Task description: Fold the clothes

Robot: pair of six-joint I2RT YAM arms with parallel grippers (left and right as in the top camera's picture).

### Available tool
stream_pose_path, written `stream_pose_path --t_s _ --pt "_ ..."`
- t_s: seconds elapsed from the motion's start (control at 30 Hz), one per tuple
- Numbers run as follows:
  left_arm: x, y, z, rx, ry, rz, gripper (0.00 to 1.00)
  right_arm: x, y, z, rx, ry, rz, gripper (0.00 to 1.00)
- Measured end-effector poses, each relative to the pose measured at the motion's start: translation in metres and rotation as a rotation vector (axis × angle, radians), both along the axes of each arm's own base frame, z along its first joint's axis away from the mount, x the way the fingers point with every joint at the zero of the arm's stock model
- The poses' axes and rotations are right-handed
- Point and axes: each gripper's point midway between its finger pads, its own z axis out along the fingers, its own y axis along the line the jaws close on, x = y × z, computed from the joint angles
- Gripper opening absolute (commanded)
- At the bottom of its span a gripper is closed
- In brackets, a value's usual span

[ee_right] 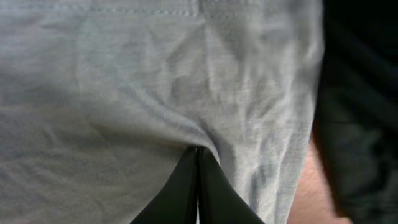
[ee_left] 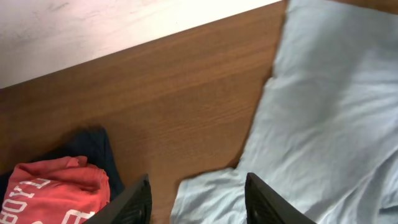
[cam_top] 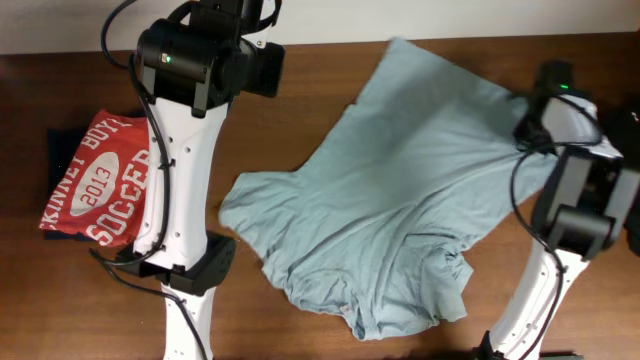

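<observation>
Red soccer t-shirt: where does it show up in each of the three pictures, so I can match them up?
Overhead: the red soccer t-shirt lies at the far left, mid-height.
Left wrist: bottom left corner, next to a dark garment.
Right wrist: not in it.
Shared landmark: the pale grey-blue t-shirt, seen in all three views.

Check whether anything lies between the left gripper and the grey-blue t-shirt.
Nothing visible does. The left gripper hangs, jaws apart, over the grey-blue t-shirt and bare table; the red t-shirt lies aside.
</observation>
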Motion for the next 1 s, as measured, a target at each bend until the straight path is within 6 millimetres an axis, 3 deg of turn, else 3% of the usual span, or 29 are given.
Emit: stream_pose_path --t_s 0.13,0.2,0.3,0.33,0.4,0.53,0.63,0.8,1.0 --pt "0.001 0.002 -0.001 -0.009 0.008 0.001 0.48 -0.005 0.004 0.008 0.056 -0.020 0.014 0.16" --pt "0.001 0.002 -0.007 -0.008 0.028 0.003 0.53 0.004 0.018 0.027 0.085 -0.071 0.052 0.21" --pt "0.001 0.001 -0.028 -0.002 0.100 0.024 0.54 0.021 0.041 0.073 0.103 -0.180 0.118 0.32" --pt "0.001 0.000 -0.038 0.000 0.134 0.032 0.48 0.026 0.049 0.091 0.107 -0.218 0.142 0.35" --pt "-0.003 -0.004 -0.065 -0.001 0.234 0.038 0.41 0.031 0.066 0.129 0.117 -0.300 0.188 0.42" --pt "-0.019 -0.010 -0.119 0.003 0.437 0.045 0.40 0.029 0.092 0.190 0.156 -0.426 0.262 0.51" --pt "-0.034 -0.008 -0.156 0.029 0.572 0.072 0.36 0.022 0.103 0.216 0.189 -0.480 0.294 0.47" --pt "-0.049 -0.007 -0.221 0.050 0.720 0.109 0.01 0.011 0.117 0.244 0.227 -0.532 0.328 0.29" --pt "-0.084 -0.009 -0.311 0.027 0.874 0.105 0.01 -0.003 0.124 0.275 0.224 -0.586 0.348 0.28"
